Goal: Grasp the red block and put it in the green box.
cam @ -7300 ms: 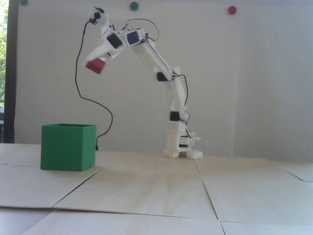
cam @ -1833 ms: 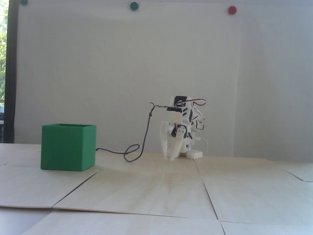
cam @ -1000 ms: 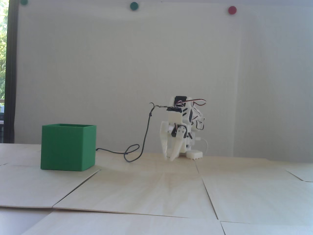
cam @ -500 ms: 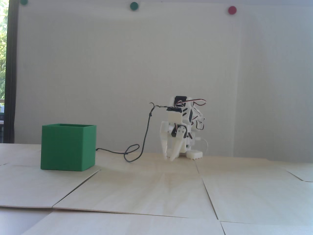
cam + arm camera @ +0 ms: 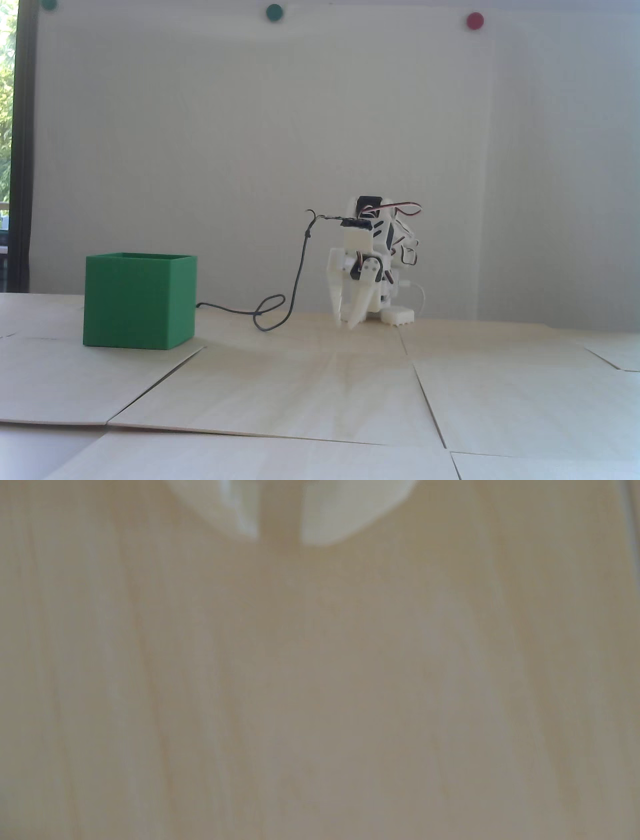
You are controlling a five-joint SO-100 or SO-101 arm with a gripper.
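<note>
Green box (image 5: 135, 302) as the landmark: it is a large matte cube with thin walls and an open top, standing upright on the pale wooden worktop (image 5: 320, 390) at the left of the fixed view, its front face a flat, even green and its right side slightly darker. The red block cannot be seen in either view; the box's walls hide its inside from this low camera, so whether the block lies within cannot be told. A thin black cable (image 5: 270, 312) emerges from behind the box's lower right corner, loops once on the worktop and climbs to the white arm (image 5: 380, 240), which sits folded low, well to the right of the box and clearly taller than it. The tool (image 5: 346, 325) points down, its tips close above or on the worktop, slightly parted and holding nothing. In the blurred wrist view the two pale fingertips (image 5: 322, 518) show at the top edge with a narrow gap between them and bare wood grain (image 5: 311, 687) below. On the wall above and behind the box are round dots, two green (image 5: 274, 12) and one red (image 5: 474, 20).
</note>
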